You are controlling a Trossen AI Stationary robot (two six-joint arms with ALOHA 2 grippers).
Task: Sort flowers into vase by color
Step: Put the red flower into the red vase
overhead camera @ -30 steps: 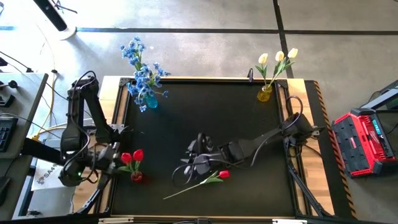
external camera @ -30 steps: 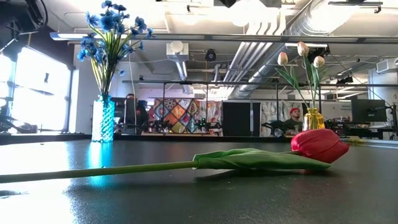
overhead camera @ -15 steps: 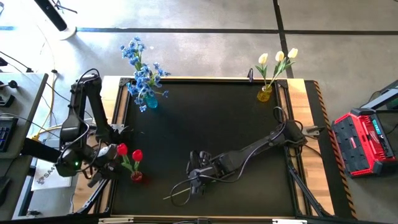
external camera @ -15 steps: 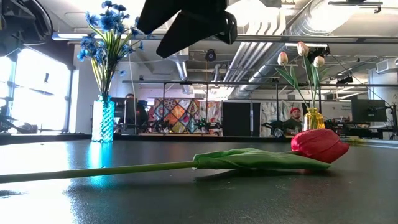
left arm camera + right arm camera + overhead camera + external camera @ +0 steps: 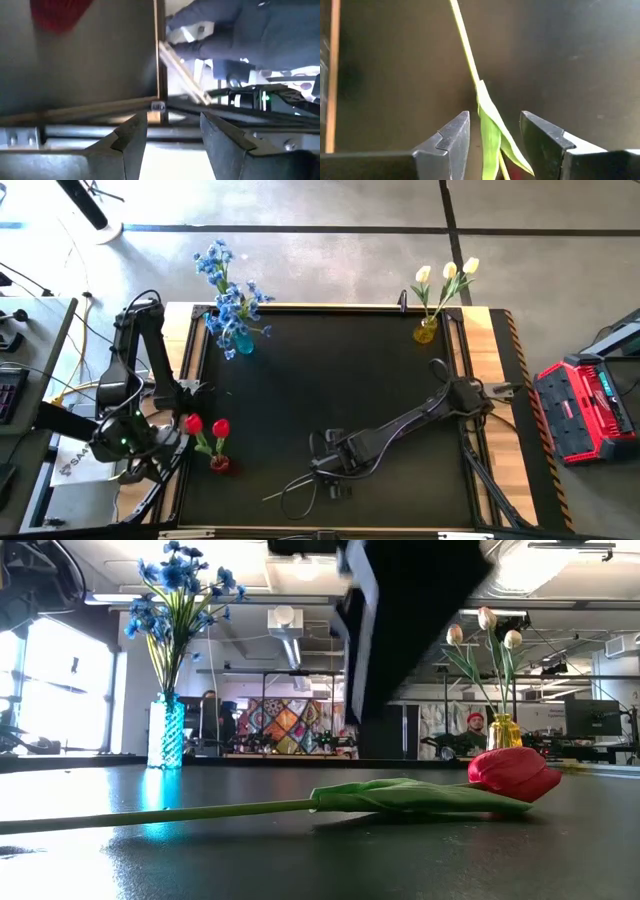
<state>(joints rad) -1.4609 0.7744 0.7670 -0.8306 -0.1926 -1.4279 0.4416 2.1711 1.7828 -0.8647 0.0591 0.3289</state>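
Loose red tulip [image 5: 512, 773] flat on the table, green stem [image 5: 466, 47] outstretched, unsorted.

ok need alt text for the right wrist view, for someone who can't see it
The right tool, fingers open, hovers over a green tulip stem lying on the black table. The stem and its long leaf run between the two dark fingers without touching them, and a wooden edge strip shows at one side.

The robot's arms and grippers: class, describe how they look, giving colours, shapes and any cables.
Both arms are dark, jointed and slender. The left gripper and right gripper each have two dark, flat, wedge-shaped fingers. Black cables loop beside the right arm, and a green light glows on the left arm.
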